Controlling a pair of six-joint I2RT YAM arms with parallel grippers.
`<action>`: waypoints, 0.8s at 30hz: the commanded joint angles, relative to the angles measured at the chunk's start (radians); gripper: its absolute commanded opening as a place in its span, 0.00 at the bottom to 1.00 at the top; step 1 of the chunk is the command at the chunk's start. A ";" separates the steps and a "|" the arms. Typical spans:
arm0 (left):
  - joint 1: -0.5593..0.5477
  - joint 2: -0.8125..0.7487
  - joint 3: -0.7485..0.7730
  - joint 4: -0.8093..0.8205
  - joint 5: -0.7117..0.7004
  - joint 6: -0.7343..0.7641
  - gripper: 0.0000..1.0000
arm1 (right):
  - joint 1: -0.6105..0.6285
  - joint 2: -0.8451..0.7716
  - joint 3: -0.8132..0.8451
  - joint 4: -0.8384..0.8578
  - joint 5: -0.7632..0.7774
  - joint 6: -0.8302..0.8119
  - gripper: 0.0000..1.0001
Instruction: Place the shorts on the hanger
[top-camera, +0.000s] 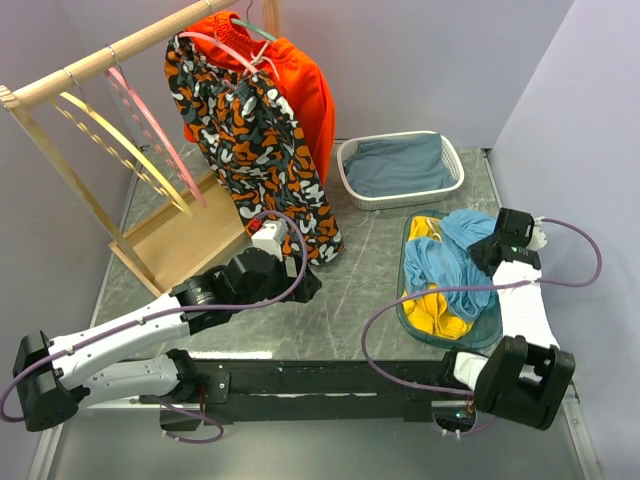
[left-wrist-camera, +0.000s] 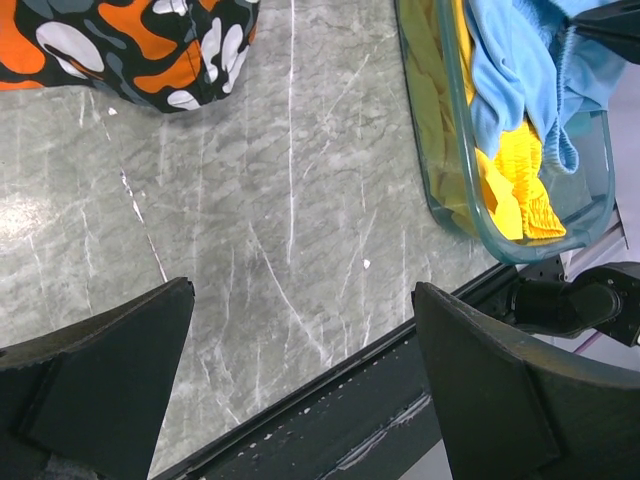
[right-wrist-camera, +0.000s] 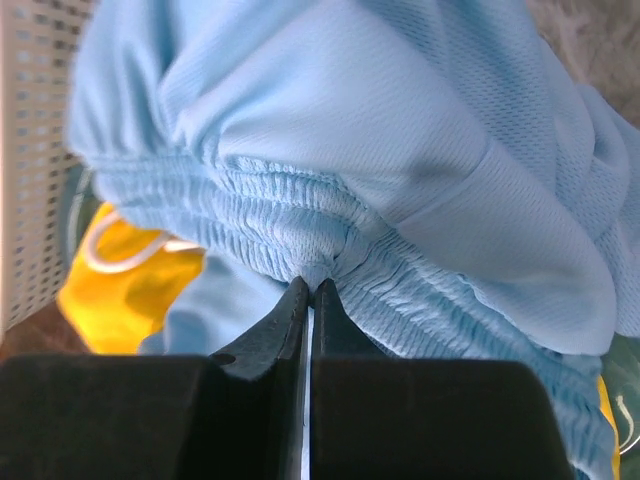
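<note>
The right gripper (right-wrist-camera: 311, 287) is clamped on the shorts (right-wrist-camera: 400, 120) at their waistband (right-wrist-camera: 250, 215). The left gripper (left-wrist-camera: 302, 300) stands spread wide, well apart from them.

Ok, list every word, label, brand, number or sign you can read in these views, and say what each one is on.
None: no readable text in any view.
The sky-blue shorts, camouflage shorts, clear bin and white basket show no lettering, tags or numbers.
</note>
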 joint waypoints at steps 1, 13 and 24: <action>0.004 -0.020 0.009 0.011 -0.030 0.007 0.97 | -0.002 -0.078 0.065 -0.012 -0.017 -0.034 0.00; 0.004 -0.016 0.055 -0.001 -0.044 0.004 0.96 | 0.207 -0.198 0.434 -0.215 -0.051 -0.034 0.00; 0.004 0.064 0.159 0.125 0.003 0.073 0.97 | 0.467 -0.143 0.868 -0.330 -0.138 -0.014 0.00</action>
